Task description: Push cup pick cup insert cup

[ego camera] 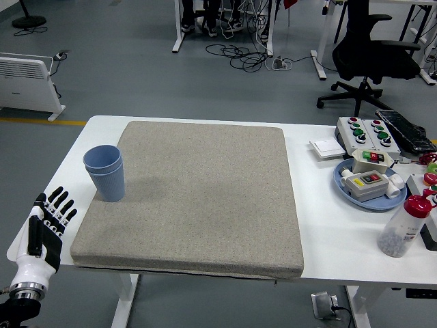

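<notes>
Two blue cups (105, 172), one nested in the other, stand upright on the left edge of the grey mat (198, 191). My left hand (46, 225) is at the table's near-left corner, below and left of the cups, fingers straight and spread, holding nothing. It is well apart from the cups. My right hand is out of view.
At the right of the white table (321, 225) are a blue plate (345, 184) holding switch boxes, a button box (365, 134), a white wall switch (326, 147) and a red-capped bottle (401, 227). An office chair (372, 51) stands beyond the table.
</notes>
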`<state>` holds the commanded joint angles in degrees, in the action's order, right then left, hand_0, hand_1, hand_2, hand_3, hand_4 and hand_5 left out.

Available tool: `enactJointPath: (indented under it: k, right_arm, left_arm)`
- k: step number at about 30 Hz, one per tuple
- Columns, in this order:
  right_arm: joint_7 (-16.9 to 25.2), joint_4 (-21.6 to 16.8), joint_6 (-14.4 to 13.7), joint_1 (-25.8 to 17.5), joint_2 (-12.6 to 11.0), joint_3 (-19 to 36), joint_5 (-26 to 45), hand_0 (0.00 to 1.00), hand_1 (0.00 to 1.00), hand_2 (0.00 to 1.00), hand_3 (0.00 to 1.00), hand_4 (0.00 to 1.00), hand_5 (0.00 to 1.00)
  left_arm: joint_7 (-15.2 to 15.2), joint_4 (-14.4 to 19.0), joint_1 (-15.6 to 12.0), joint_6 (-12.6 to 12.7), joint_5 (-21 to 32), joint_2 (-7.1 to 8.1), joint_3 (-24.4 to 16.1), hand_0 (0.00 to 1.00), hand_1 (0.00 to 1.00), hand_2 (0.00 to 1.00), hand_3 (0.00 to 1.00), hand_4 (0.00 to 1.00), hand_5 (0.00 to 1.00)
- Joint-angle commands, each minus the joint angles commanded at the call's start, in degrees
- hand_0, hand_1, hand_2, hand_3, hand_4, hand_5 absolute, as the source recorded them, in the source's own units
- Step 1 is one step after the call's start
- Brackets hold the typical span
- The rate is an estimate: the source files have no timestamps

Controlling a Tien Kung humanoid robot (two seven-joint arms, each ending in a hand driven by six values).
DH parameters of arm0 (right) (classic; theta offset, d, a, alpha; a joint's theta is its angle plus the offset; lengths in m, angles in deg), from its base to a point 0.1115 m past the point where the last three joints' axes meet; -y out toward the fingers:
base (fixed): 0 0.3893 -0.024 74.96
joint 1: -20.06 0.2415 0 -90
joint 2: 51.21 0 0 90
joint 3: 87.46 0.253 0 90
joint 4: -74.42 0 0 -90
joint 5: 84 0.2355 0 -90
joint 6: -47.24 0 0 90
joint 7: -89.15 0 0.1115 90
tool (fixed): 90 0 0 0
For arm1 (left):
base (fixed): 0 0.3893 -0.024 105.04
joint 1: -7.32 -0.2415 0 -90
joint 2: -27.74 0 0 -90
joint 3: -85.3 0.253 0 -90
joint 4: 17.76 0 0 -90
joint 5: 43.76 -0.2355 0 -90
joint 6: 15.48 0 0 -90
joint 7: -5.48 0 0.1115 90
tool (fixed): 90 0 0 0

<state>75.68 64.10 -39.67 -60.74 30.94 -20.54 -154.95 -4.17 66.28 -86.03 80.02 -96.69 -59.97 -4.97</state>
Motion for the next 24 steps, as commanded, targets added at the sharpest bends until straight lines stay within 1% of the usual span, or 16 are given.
enactJointPath:
  k: [7,12,17,24]
  right_arm:
    - [0.21,0.0,-0.17,-0.12,-0.04,1.39,-0.56,0.726,0.653,0.652,0.58,0.109,0.554]
    - [-0.02,0.0,-0.21,0.07,-0.06,2.53,-2.33,0.726,0.655,0.653,0.58,0.109,0.553]
    - [-0.1,0.0,-0.33,0.25,-0.13,2.99,-2.61,0.726,0.655,0.653,0.58,0.108,0.552]
    - [-0.27,0.0,-0.36,0.36,-0.08,3.4,-3.18,0.726,0.654,0.654,0.58,0.108,0.551]
  left_arm:
    - [-0.43,-0.64,-0.7,0.29,0.41,-0.38,0.61,0.885,0.896,0.926,0.859,0.569,0.998]
    - [-0.39,-0.75,-0.54,0.32,0.43,-0.32,0.97,0.885,0.897,0.924,0.857,0.568,0.998]
    - [-0.3,-0.68,-0.26,0.35,0.34,-0.11,1.08,0.887,0.899,0.925,0.86,0.57,0.998]
    - [-0.24,-0.65,-0.11,0.26,0.12,-0.28,1.07,0.89,0.898,0.925,0.863,0.571,0.998]
